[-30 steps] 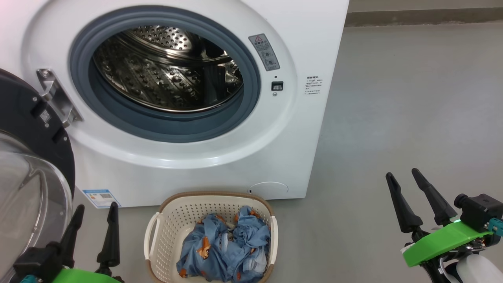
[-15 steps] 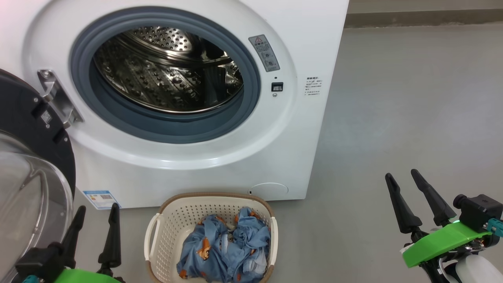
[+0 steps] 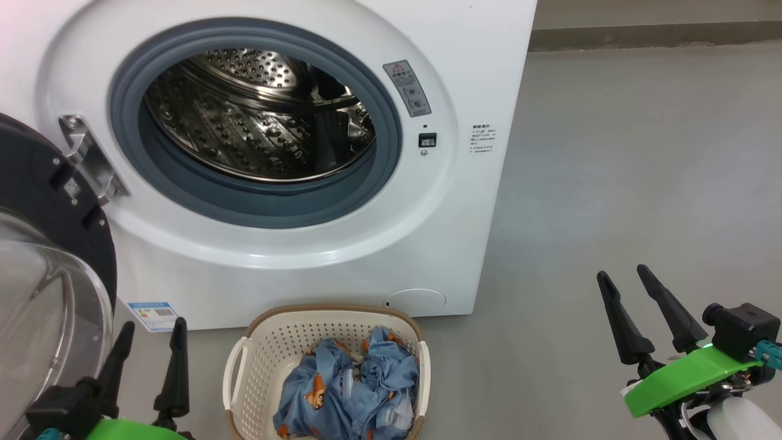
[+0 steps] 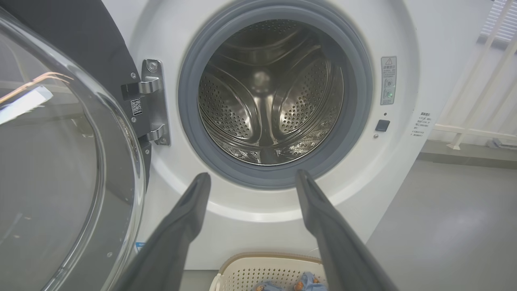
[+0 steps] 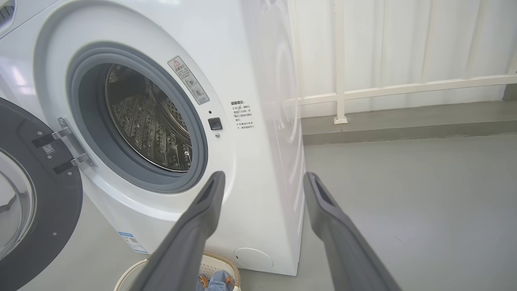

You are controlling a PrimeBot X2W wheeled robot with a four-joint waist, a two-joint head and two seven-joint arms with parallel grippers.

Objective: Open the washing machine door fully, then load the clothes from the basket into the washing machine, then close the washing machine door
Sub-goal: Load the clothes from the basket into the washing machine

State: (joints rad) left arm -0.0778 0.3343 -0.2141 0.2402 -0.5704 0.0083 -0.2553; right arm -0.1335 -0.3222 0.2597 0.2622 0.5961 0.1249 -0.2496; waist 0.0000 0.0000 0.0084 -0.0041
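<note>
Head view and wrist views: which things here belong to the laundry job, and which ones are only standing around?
Belong to the job:
washing machine
door, swung open
basket
clothes, blue, lying in the basket

Only around:
railing, white, behind the machine
floor, grey
warning label on the machine's front

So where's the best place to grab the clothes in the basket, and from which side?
Pinch the raised crumpled folds at the middle of the clothes, coming down from above: the basket walls fence every side, leaving the top open.
</note>
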